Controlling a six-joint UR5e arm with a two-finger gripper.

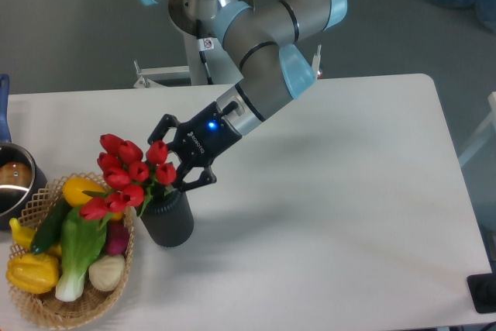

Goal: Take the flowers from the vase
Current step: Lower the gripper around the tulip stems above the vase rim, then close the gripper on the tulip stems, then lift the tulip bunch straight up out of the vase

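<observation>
Because the tool (pixel 175 154) sits pressed into the right side of the flowers (pixel 128 177) with its fingers spread, one above the top blooms and one just over the vase (pixel 168 220) mouth, the likeliest slip is a poor catch: if the fingers close on heads or leaves instead of the stems, blooms may bend or tear free. The bunch leans left, out over the basket (pixel 77 305), so a sideways pull could also tip the dark vase, which stands alone on the desk (pixel 333 215) with nothing bracing it, or drag it into the basket just beside it.

At the far left edge a pot (pixel 14 184) holds something brownish, too cut off to name. Next, the wicker basket carries yellow squash or peppers, a dark green cucumber, a pale leafy green vegetable, a whitish onion and something purple. Then the vase, holding the red tulips by their green stems, which are still seated inside it, not lifted.
</observation>
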